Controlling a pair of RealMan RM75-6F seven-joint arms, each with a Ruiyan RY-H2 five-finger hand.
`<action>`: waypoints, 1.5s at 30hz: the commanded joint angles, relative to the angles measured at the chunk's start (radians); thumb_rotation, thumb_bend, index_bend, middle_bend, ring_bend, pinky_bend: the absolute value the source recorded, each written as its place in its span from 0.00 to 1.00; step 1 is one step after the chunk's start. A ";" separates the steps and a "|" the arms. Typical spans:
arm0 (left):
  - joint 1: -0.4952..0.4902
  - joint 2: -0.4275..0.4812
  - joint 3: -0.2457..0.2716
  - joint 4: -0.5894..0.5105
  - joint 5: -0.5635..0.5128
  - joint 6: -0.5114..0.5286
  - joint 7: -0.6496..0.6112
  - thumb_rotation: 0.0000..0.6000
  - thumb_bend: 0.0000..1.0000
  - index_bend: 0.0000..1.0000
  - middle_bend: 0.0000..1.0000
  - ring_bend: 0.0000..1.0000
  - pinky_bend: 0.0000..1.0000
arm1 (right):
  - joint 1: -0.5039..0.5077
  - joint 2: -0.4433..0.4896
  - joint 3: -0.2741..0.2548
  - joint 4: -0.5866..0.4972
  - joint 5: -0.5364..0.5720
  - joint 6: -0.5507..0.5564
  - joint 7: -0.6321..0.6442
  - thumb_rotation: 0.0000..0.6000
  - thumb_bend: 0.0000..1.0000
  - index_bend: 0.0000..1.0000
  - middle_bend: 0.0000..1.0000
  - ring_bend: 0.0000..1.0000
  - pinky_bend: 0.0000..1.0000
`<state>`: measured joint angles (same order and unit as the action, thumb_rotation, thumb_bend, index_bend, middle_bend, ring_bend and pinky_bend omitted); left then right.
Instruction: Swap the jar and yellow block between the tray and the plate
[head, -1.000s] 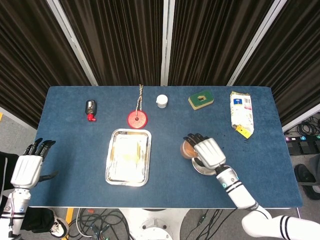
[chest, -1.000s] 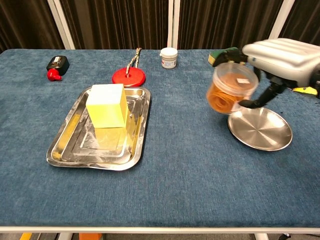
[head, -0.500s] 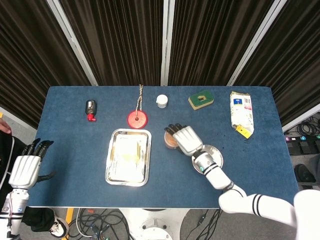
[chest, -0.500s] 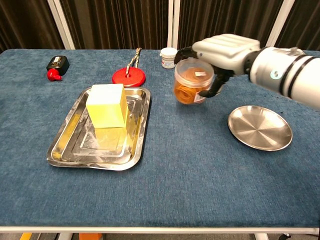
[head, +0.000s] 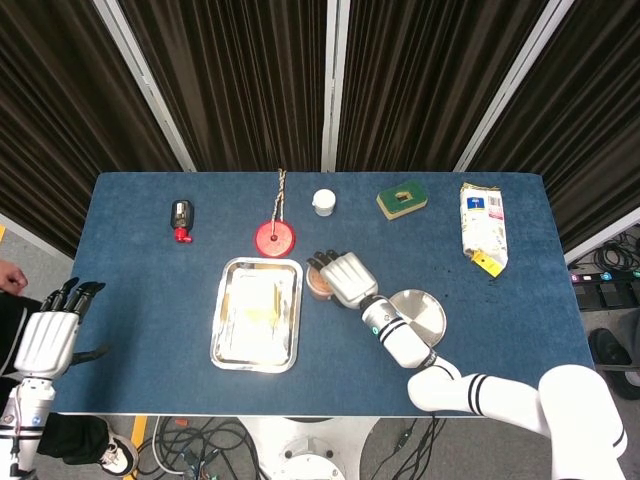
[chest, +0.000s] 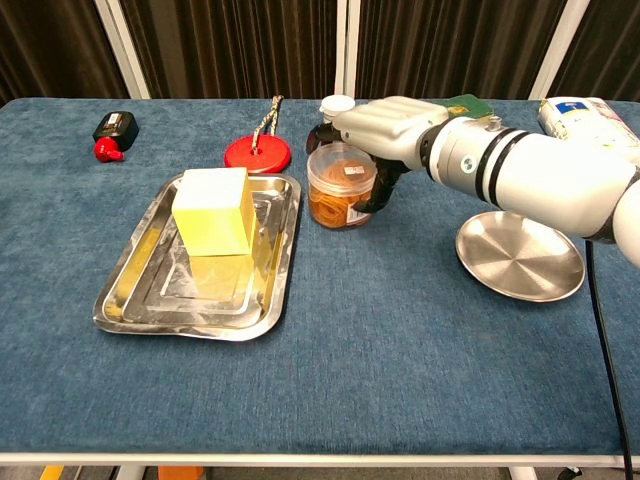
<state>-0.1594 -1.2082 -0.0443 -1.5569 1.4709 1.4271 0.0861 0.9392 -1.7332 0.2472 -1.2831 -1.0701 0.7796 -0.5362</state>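
Jar (chest: 341, 187) clamped in right robot hand (chest: 385, 128), fingers wrapped round top and sides. Stands straight up, lid on top, long way pointing up and down. Sits low by the blue surface (chest: 400, 340), just beside right edge of tray (chest: 130, 300); cannot tell if touching down. Tray lies to the left of jar; next the hand probably lets go of jar here. Yellow block (chest: 212, 211) upright on far half of tray, taking up room there. Plate (chest: 520, 257) bare, well apart on the right. Left robot hand (head: 48, 338) off past the left edge, fingers apart, holding nothing. Right robot hand much nearer to tray and block.
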 joint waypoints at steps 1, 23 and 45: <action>0.000 0.001 0.000 0.000 -0.001 -0.001 -0.001 1.00 0.03 0.16 0.16 0.07 0.18 | 0.003 0.005 -0.004 -0.002 0.013 -0.007 0.005 1.00 0.18 0.18 0.34 0.25 0.35; -0.138 -0.031 -0.036 -0.050 0.060 -0.131 -0.005 1.00 0.03 0.16 0.16 0.07 0.18 | -0.271 0.441 -0.052 -0.422 -0.127 0.384 0.121 1.00 0.00 0.00 0.00 0.00 0.06; -0.398 -0.310 -0.118 0.118 -0.068 -0.429 -0.071 1.00 0.00 0.09 0.08 0.00 0.15 | -0.631 0.624 -0.150 -0.402 -0.335 0.753 0.422 1.00 0.00 0.00 0.00 0.00 0.03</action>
<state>-0.5335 -1.4947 -0.1558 -1.4611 1.4249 1.0249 0.0153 0.3128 -1.1136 0.0928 -1.6889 -1.4032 1.5297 -0.1193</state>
